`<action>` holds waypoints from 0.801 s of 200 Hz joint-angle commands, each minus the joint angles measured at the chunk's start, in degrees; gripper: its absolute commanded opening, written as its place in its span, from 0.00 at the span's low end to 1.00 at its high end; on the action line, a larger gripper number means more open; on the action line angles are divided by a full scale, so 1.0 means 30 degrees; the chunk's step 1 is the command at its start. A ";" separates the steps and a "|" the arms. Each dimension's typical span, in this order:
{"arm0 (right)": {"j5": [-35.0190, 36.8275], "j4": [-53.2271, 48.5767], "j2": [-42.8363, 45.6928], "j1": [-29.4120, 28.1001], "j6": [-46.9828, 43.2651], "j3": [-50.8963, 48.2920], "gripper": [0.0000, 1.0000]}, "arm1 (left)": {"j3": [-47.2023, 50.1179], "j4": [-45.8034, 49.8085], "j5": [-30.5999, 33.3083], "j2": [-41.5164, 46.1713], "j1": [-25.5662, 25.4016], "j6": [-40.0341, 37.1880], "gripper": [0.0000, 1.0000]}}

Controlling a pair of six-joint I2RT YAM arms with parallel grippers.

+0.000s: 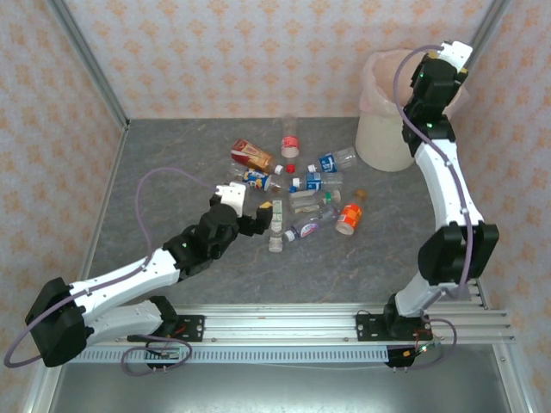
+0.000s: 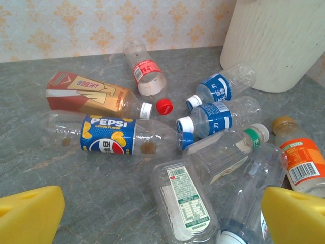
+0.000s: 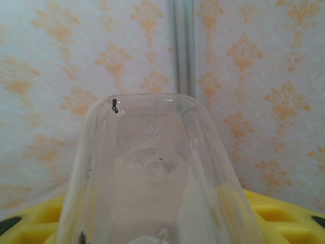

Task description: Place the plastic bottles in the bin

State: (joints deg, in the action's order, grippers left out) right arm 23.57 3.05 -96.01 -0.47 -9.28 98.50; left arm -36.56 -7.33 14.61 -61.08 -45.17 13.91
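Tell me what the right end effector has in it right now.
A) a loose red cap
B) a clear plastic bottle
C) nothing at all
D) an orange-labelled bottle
B: in the right wrist view a clear bottle sits between the yellow fingers of the right end effector.

The clear bottle (image 3: 152,173) is cut off at the lower edge.

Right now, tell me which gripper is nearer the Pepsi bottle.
Left. The left gripper hangs open just short of the Pepsi bottle, on its near side. The right gripper is far off, over the bin, shut on a clear bottle.
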 commanded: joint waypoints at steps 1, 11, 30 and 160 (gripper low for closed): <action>0.1567 -0.1784 -0.1532 0.0357 -0.0360 0.2252 0.36 | 0.0317 -0.1013 0.0110 0.0028 0.0533 0.0662 1.00; 0.2415 -0.2671 -0.2328 0.0420 -0.0422 0.3190 0.37 | 0.0450 -0.1193 -0.0271 0.0064 0.0775 0.0989 1.00; 0.3613 -0.4012 -0.3520 0.0493 -0.0402 0.4468 0.39 | 0.0609 -0.1234 -0.0513 0.0057 0.1093 0.1469 1.00; 0.3713 -1.1600 -0.7525 0.0552 0.2027 1.2727 0.99 | -0.0952 0.2044 0.0354 -0.1792 0.1718 0.3822 1.00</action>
State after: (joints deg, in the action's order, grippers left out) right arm 36.42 -26.70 -124.64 0.95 -6.22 137.58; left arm -36.10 -4.69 14.02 -64.25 -40.71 22.63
